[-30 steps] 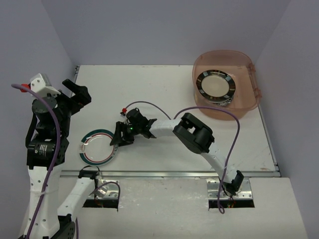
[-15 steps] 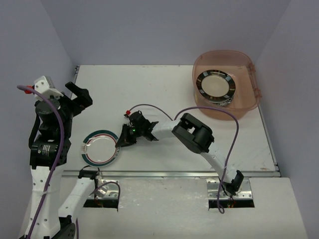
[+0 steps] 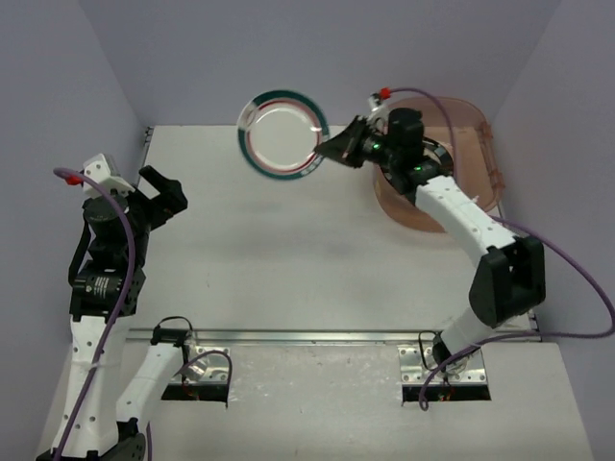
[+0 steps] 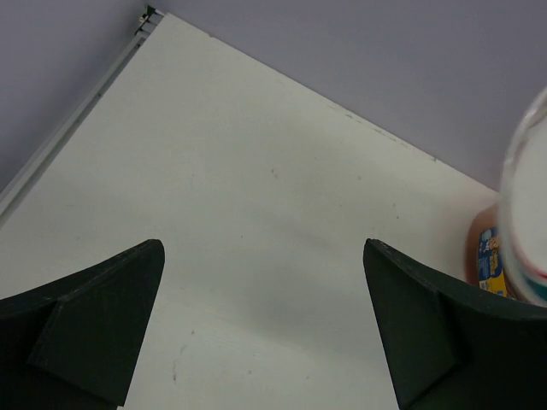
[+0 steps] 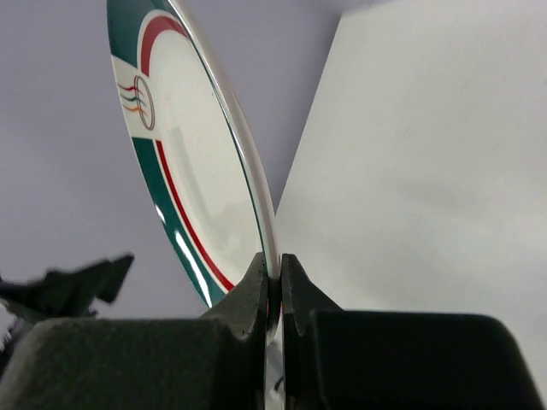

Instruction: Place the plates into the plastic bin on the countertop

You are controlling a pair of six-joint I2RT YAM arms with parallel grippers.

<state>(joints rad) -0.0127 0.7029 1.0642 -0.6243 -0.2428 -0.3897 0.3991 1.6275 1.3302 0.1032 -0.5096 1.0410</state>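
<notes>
Green-rimmed plate (image 3: 283, 134), rim pinched in closed right end effector (image 3: 333, 148), aloft left of plastic bin (image 3: 492, 158); narrow grip may slip. Left end effector (image 3: 163, 190) wide, empty.

Green-and-red-rimmed white plate (image 3: 282, 133) hangs tilted in air near the plastic bin (image 3: 478, 130).

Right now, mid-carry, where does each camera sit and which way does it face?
Top external: above and behind the bases, looking down on the countertop; both arms show.
Left wrist: on the left arm, facing across the countertop to the far wall; the open left claw frames it.
Right wrist: on the right arm, looking along the right claw, shut on the plate by its rim.
Shared: all three see that plate.
</notes>
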